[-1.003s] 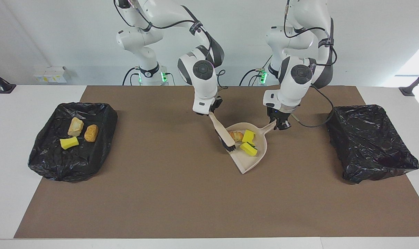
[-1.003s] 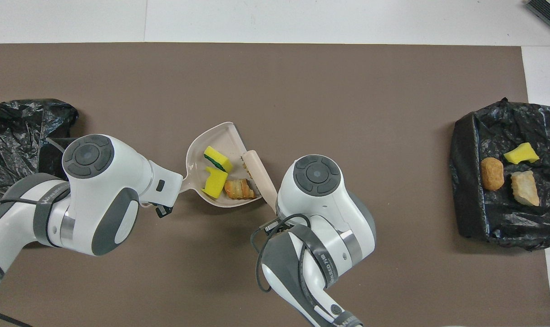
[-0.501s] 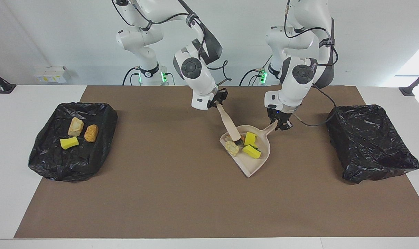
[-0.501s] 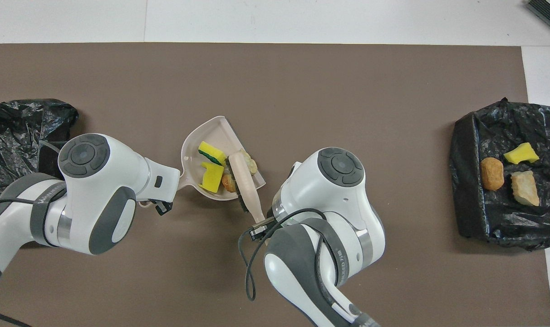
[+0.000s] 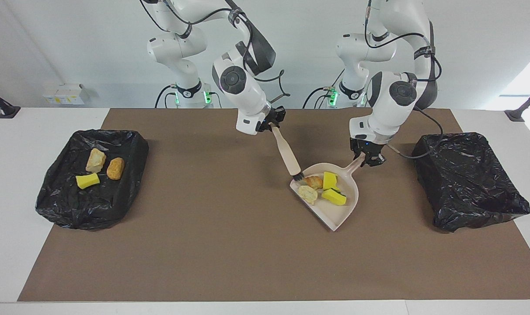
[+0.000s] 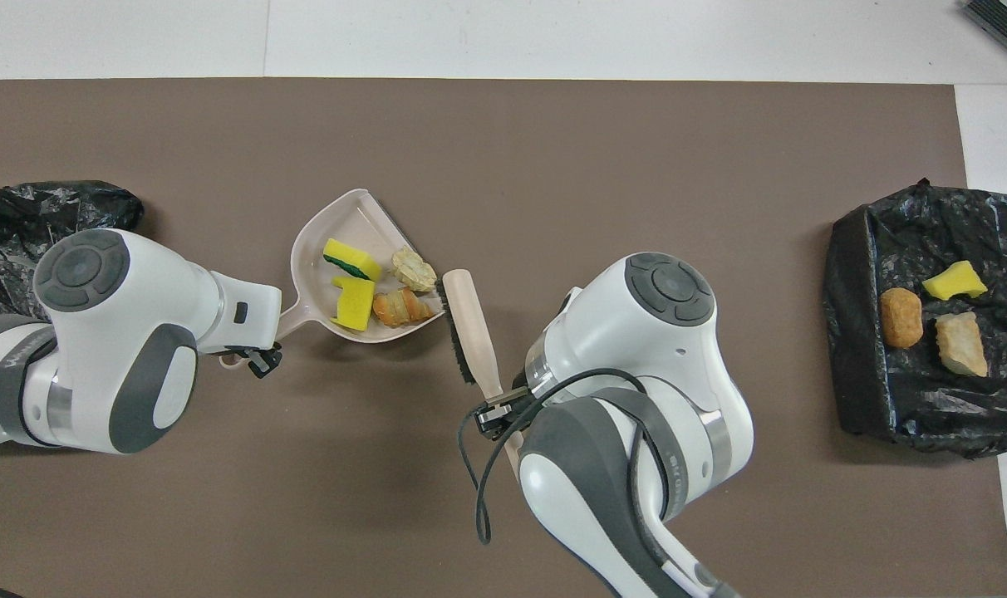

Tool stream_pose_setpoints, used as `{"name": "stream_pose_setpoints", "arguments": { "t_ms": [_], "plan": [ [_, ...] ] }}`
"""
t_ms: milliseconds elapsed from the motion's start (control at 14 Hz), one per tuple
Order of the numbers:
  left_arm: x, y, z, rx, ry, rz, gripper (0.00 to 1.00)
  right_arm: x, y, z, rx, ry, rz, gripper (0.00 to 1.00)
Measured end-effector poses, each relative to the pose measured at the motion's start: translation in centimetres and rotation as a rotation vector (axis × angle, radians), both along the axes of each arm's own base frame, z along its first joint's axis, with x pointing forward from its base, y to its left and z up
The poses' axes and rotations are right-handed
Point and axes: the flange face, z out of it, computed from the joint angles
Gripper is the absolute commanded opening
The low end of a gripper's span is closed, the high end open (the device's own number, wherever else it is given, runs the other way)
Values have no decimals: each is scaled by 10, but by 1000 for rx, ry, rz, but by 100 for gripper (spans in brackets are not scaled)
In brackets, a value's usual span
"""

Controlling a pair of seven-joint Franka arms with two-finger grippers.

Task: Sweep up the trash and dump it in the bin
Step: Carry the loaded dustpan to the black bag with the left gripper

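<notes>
The trash (image 5: 322,187) is split between two places: four scraps lie in the dustpan (image 5: 340,210) near the middle of the brown mat (image 5: 230,245), and three more lie in the black-lined bin (image 5: 90,175) at the right arm's end of the table. A second black-lined bin (image 5: 468,181) sits at the left arm's end; the facing view shows all of it, while the overhead view catches only a corner past the left arm. The left gripper (image 5: 368,156) is closed on the tip of the dustpan's handle, a grip plain in the facing view but covered by the arm's wrist from above. The right gripper (image 5: 270,123) is clamped tight on the end of the brush (image 5: 286,151), which slants down so that its dark bristles hang beside the dustpan's edge on the side toward the right arm. From above, the brush lies just beside the pan's open side, its bristles alongside the bread-like lump. In the dustpan, two yellow sponge pieces (image 6: 352,282) sit toward the handle, one with a green face that shows best from above; a tan-orange lump (image 6: 399,306) and a paler lump (image 6: 413,269) lie nearer the brush. In the bin, the scraps are a yellow chunk (image 5: 87,180), an orange-brown lump (image 5: 115,168) and a pale lump (image 5: 95,159).
</notes>
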Motion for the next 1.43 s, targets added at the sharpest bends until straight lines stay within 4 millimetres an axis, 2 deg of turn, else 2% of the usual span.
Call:
{"name": "stream_pose_setpoints", "arguments": {
  "t_ms": [143, 286, 501, 716, 931, 1217, 1289, 1361, 1432],
  "plan": [
    [6, 25, 11, -29, -14, 78, 0, -14, 5, 10, -108, -9, -51, 0],
    [11, 58, 28, -75, -27, 171, 0, -43, 25, 10, -166, -10, -70, 0],
    [14, 101, 61, -96, -17, 256, 0, -87, 44, -6, -246, -10, -100, 0],
    [16, 147, 90, -121, 6, 273, 0, -132, 79, -30, -344, -35, -173, 0],
    [4, 217, 114, -171, 68, 348, 0, -166, 110, -52, -376, -58, -196, 0],
    [-17, 313, 142, -220, 96, 401, 0, -172, 121, -87, -383, -66, -185, 0],
    [-21, 336, 147, -229, 94, 401, 0, -172, 121, -92, -386, -66, -185, 43],
    [-24, 356, 151, -229, 89, 392, 0, -172, 120, -92, -386, -67, -186, 99],
    [-26, 374, 157, -213, 86, 381, 0, -172, 120, -92, -385, -68, -186, 100]
  ]
}}
